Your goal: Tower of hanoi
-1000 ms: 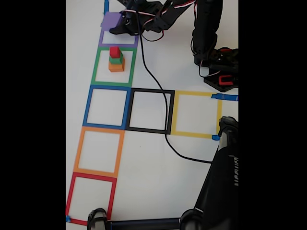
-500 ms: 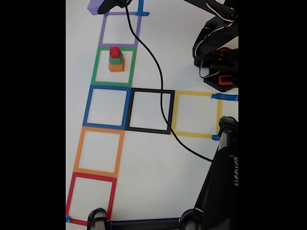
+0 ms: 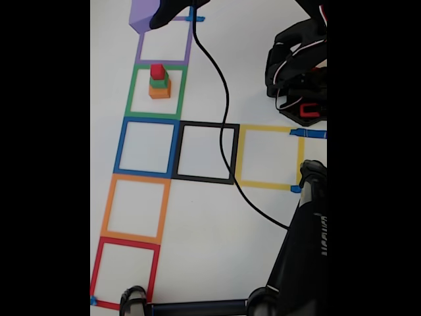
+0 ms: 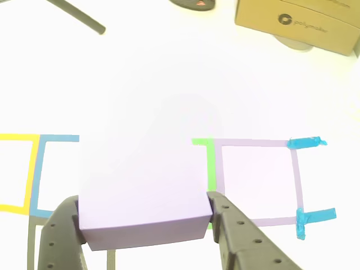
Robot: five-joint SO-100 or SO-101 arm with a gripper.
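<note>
- Half a second ago, in the fixed view, only a sliver of the purple cube (image 3: 143, 13) showed at the top edge; now more of it is in frame, lower and a little to the right, just above the purple square (image 3: 164, 43).
- A second ago the cube and gripper sat lower, over that purple square's upper left corner; since then they rose and have come partly back.
- The cable (image 3: 222, 125) has swung right at its top and now hangs from beside the blue tape (image 3: 192, 14).
- The stack has not moved: red cube (image 3: 157, 70) on green cube (image 3: 158, 82) on orange cube (image 3: 159, 91), inside the green square (image 3: 156, 92).
- The arm (image 3: 299, 62) is folded at the upper right of the fixed view, its base (image 3: 304, 108) by the yellow square (image 3: 270, 157), and reaches left along the top edge.
- The gripper (image 4: 145, 216) is clamped on the purple cube: in the other view a grey finger (image 4: 242, 236) presses its right face and another its left.
- In that view the cube is held clear of the table (image 4: 169, 73), covering part of the green square and hanging left of the purple one.
</note>
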